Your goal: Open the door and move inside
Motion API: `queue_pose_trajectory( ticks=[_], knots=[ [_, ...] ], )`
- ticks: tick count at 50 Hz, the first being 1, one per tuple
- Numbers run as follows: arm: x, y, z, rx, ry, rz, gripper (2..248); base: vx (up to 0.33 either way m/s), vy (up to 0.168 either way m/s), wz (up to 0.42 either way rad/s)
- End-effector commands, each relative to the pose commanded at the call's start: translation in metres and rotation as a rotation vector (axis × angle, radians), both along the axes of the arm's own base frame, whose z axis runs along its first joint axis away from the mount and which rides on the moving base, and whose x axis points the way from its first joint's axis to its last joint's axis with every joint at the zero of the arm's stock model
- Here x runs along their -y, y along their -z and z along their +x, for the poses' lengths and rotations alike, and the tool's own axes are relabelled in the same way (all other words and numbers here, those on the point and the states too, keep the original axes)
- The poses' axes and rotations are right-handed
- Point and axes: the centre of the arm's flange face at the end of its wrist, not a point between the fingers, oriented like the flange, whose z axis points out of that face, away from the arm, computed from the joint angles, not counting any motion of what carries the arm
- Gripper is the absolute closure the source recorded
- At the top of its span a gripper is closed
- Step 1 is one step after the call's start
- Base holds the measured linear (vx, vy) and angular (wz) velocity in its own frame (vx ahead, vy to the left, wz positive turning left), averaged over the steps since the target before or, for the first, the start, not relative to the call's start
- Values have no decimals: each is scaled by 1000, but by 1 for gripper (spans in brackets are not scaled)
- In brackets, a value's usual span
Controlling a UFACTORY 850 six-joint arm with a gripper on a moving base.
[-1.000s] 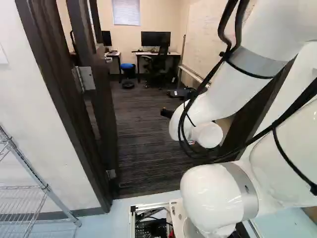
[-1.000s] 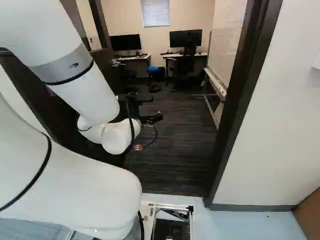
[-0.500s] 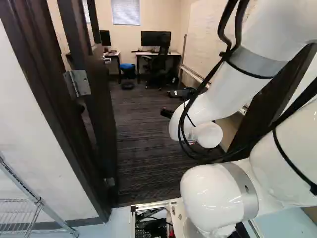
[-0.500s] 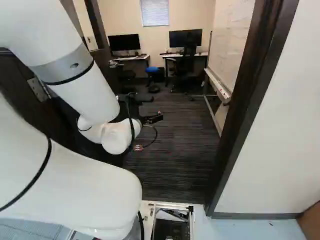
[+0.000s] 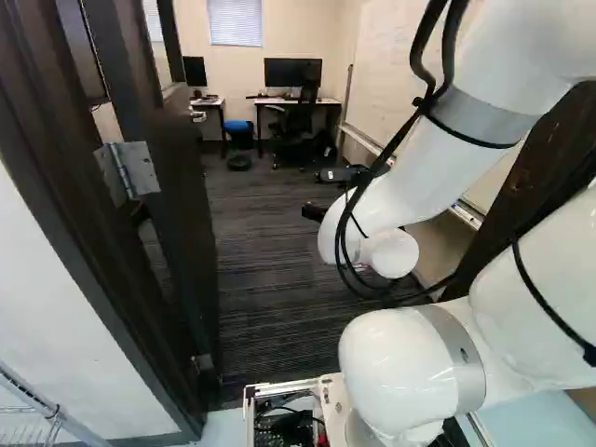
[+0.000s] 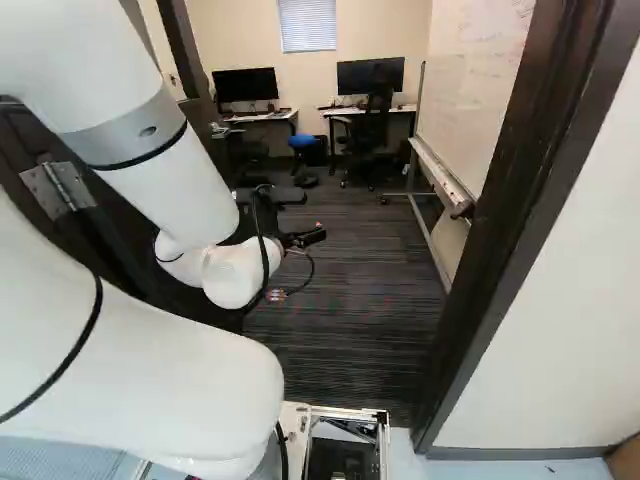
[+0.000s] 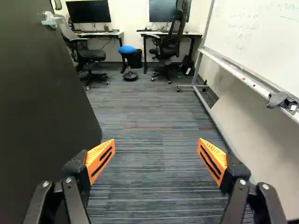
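Note:
The dark door stands swung inward at the left of the left base view (image 5: 177, 214), its hinge on the left jamb and its handle (image 5: 197, 116) on the far end. In the wrist view the door (image 7: 42, 116) stands beside one finger, its silver handle (image 7: 50, 20) farther ahead. My gripper (image 6: 305, 238) is past the doorway, above the carpet. Its orange-padded fingers (image 7: 100, 158) are spread wide with nothing between them in the wrist view, where the gripper (image 7: 157, 156) points into the room.
The right jamb (image 6: 500, 230) stands right of the arm. Inside, a whiteboard on a wheeled frame (image 7: 252, 79) lines the right side. Desks (image 7: 180, 34) with monitors, office chairs and a blue-topped stool (image 7: 127, 49) stand at the back. A wire rack (image 5: 37, 405) is outside, left.
The base has moved forward: the doorframe and hinge show nearer and farther out to the sides. The arm keeps its pose, and the door shows no clear swing of its own.

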Motion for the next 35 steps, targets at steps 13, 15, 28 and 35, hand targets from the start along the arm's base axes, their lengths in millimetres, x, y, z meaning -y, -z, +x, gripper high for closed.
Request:
queue_pose_trajectory(
  ticks=[13,15,28,35],
  knots=[
    [0,0,0,0,0,0,3,134,5,-5],
    [0,0,0,0,0,0,3,138,1,-18],
    [0,0,0,0,0,0,3,137,4,-7],
    [0,0,0,0,0,0,3,138,5,-8]
  ],
)
